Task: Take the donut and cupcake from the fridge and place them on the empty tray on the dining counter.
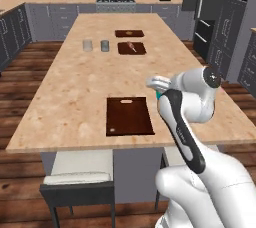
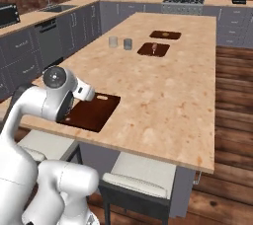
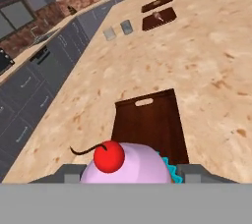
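The gripper [image 3: 130, 179] was closed partway on the cupcake [image 3: 127, 164], its pink frosting and red dot sitting between the two finger tips, teal wrapper peeking at one side. The cupcake hung above the dining counter [image 1: 75, 102], just beside the near end of the tray [image 1: 129, 116]. The left base view showed a sliver of teal wrapper [image 1: 158, 95] at the hand, beside the tray's right edge. In the right base view the arm covered the tray's [image 2: 96, 110] far left corner. The fridge [image 1: 212, 17] stood well beyond the tray, past the counter's far right corner.
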